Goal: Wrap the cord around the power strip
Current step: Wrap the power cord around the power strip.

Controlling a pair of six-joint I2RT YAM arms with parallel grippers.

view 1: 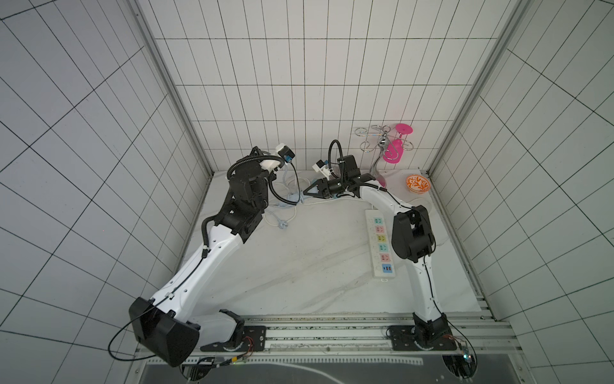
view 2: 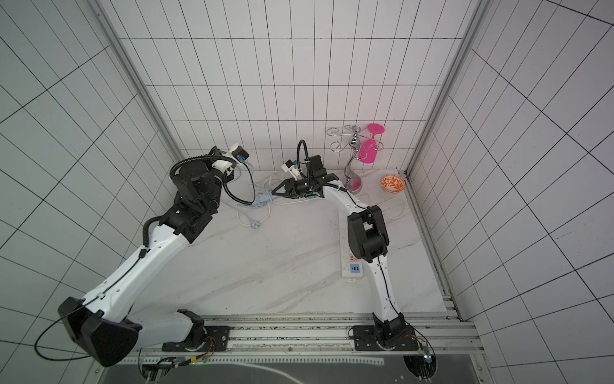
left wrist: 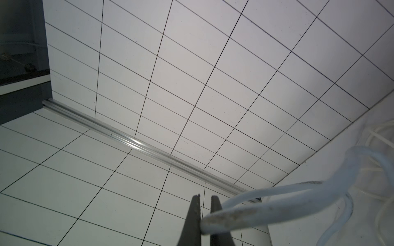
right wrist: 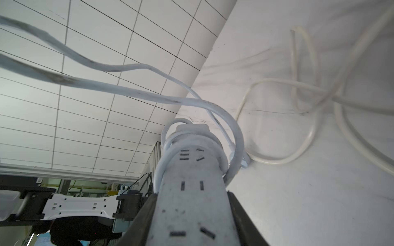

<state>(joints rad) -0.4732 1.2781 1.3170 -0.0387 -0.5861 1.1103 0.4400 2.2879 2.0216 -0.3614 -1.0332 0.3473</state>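
Observation:
The pale grey-blue power strip [right wrist: 191, 170] is clamped between the jaws of my right gripper [right wrist: 191, 198], sockets facing the camera. Several turns of the cord [right wrist: 128, 93] lie around the strip's far end, and two strands run off it through the air. In the left wrist view my left gripper [left wrist: 205, 197] is shut on a bend of the cord [left wrist: 266, 210], lifted off the table near the back wall. In both top views the right gripper [view 1: 307, 192] [view 2: 277, 192] points left at the back of the table, the strip [view 1: 294, 198] sticking out of it.
A long white strip with coloured sockets [view 1: 380, 246] lies beside the right arm. Thin white cords [right wrist: 298, 89] loop on the table at the back. A metal glass rack [view 1: 382, 146] with a pink glass [view 1: 395, 149] and an orange bowl [view 1: 417, 183] stand back right.

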